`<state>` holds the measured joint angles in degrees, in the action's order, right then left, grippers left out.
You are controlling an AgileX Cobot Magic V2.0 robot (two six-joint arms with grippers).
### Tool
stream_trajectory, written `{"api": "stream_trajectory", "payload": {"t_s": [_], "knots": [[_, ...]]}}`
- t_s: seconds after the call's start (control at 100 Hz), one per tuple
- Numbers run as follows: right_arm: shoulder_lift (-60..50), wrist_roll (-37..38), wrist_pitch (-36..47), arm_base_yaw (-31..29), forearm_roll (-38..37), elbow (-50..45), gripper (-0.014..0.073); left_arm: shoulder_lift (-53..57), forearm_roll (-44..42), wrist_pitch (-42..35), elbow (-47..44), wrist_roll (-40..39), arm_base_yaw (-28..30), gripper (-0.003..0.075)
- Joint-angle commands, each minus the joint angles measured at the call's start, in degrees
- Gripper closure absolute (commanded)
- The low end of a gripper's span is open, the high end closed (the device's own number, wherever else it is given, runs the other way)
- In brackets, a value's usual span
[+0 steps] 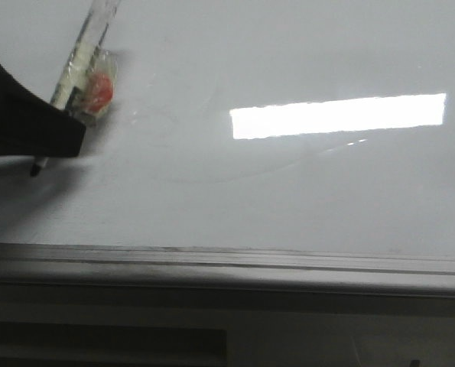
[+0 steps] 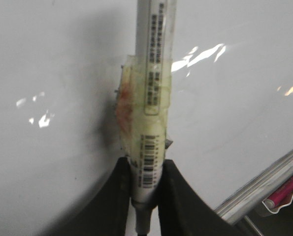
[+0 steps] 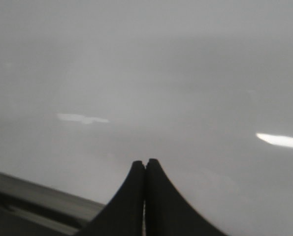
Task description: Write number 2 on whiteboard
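The whiteboard point(image 1: 288, 191) is glossy pale grey and reflects a bright rectangle of light. No drawn number 2 shows on it. My left gripper point(image 1: 55, 134) at the left edge of the front view is shut on a white marker point(image 1: 82, 57) wrapped in yellowish tape with an orange patch. The marker's dark tip point(image 1: 34, 168) is at the board surface. In the left wrist view the black fingers point(image 2: 178, 196) clamp the marker point(image 2: 153, 98) near its nib. My right gripper point(image 3: 145, 164) is shut and empty over the board point(image 3: 185, 73); it is out of the front view.
The board's grey metal frame edge point(image 1: 227, 260) runs along the front, with a darker ledge below it. In the left wrist view the frame point(image 2: 264, 187) shows beside a pink object point(image 2: 289, 189). The frame also shows in the right wrist view point(image 3: 33, 196).
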<state>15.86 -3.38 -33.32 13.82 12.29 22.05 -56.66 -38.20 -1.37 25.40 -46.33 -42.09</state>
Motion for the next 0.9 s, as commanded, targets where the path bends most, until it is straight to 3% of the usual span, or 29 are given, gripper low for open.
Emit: {"api": "stream_trajectory", "payload": {"t_s": [0.0,0.16,0.35,0.41,0.72,0.89], "knots": [[1.01,-2.89,4.02,5.51,1.4,3.0,0.0664,3.38,-5.35,-5.52,1.55,-0.26,-0.1,0.0739],[1.28,-6.03,9.15,14.44,1.4,4.95,0.0608,7.01,-21.5,-11.82,0.07,-0.26,-0.1,0.0739],[7.6,-6.16,9.09,21.94,1.86,7.64,0.0295,7.1,-39.13,-17.34,-1.75,-0.26,-0.1,0.0739],[10.89,-7.42,9.09,25.21,1.86,8.38,0.0248,6.71,-41.19,-17.34,-1.75,-0.26,-0.1,0.0739],[28.69,-11.88,21.46,43.21,0.62,14.11,0.0249,6.34,-44.51,-17.23,-1.75,-0.26,-0.1,0.0739],[35.78,-11.88,28.46,45.52,0.05,17.3,0.0249,6.34,-44.95,-18.96,-1.75,-0.26,-0.1,0.0739]]}}
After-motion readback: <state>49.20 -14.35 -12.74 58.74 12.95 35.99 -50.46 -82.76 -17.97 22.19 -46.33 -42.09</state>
